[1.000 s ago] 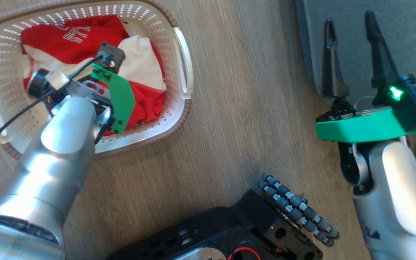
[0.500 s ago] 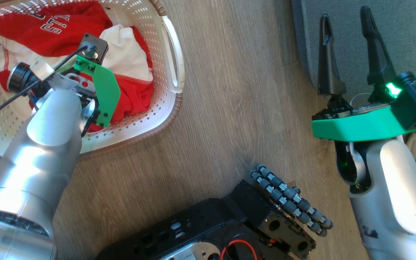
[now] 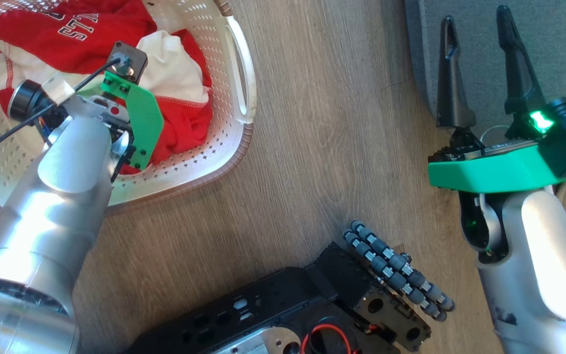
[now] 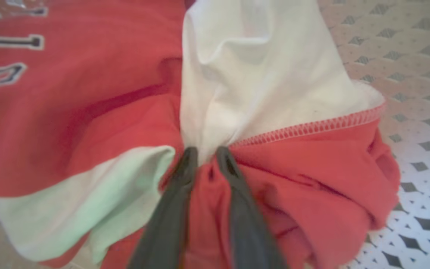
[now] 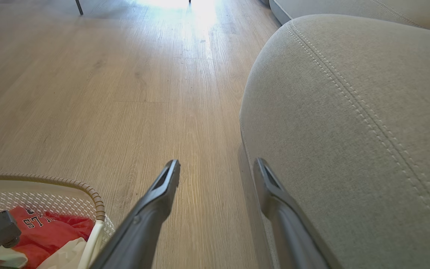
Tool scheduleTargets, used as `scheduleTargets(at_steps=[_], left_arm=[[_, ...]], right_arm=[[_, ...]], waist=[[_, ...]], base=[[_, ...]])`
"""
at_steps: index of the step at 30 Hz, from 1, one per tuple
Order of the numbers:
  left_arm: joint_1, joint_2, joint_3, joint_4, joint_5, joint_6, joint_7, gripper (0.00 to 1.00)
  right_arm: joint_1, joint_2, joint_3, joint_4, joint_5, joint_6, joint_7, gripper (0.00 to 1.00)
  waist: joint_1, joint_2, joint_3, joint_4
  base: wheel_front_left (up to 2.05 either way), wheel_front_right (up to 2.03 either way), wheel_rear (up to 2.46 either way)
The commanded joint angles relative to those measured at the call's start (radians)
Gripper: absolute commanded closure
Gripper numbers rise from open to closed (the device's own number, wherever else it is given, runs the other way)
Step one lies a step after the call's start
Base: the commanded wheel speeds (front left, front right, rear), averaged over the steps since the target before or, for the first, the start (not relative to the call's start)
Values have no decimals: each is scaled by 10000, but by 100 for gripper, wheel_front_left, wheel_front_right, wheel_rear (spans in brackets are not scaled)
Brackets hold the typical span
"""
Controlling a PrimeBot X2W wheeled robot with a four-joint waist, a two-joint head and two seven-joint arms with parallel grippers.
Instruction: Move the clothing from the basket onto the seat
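Although its arm [image 3: 67, 167] blocks the head view, the left wrist view shows left tool [image 4: 206, 153] clenched on clothing [image 4: 312, 160]; right tool [image 3: 475, 18] released; print [image 3: 74, 32] reads "ST".

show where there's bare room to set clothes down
Free: the grey upholstered seat cushion, and the wooden floor between it and the cream perforated plastic basket. Crowded: inside the basket, with red-and-white fabric clothing and the left gripper.

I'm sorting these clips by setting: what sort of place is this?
Most likely a home living room. There is a wood-look plank floor, a large grey upholstered seat with stitched seams, and a perforated laundry basket of red and white clothing standing on that floor.
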Motion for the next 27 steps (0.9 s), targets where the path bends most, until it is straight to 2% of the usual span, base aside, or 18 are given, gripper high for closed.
scheduleTargets(at_steps=[1, 10, 27], left_arm=[[63, 19, 42, -69, -52, -9, -109, 100], [-181, -100, 282, -100, -465, 23, -801, 100], [187, -325, 941, -1122, -1473, -13, -2625, 100]], right_arm=[[575, 45, 49, -302, -5, 69, -105, 0], [362, 55, 34, -167, 105, 69, -105, 0], [495, -227, -511, -106, -30, 69, -105, 0]], waist=[[0, 0, 16, 7], [0, 0, -69, 66], [0, 0, -1262, 1029]], base=[[0, 0, 0], [0, 0, 0], [0, 0, 0]])
